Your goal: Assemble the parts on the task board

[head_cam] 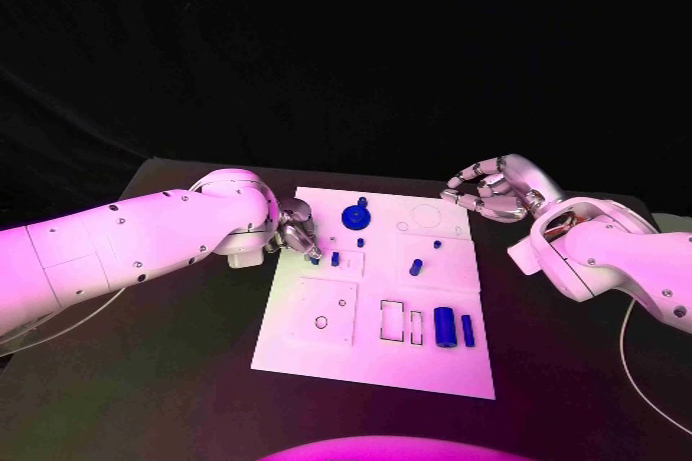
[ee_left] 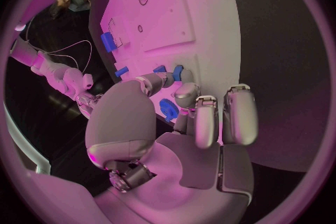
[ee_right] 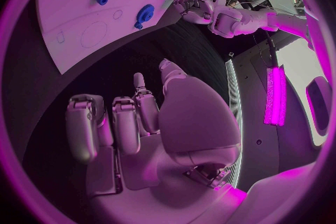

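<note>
White is the task board [head_cam: 372, 351], lying in the middle of the black table [head_cam: 159, 381]. Small blue parts [head_cam: 446, 326] are sitting on it. The left hand [head_cam: 294, 233] is reaching over the board's left edge, above blue pieces there; I cannot tell if it is holding one. The right hand [head_cam: 495, 191] is hanging just past the board's far right corner, fingers curled in, holding nothing.

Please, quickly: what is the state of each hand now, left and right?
Left hand: at the task board's left edge, fingers above small blue parts; whether it holds one cannot be told.
Right hand: off the board, fingers curled, holding nothing.
</note>
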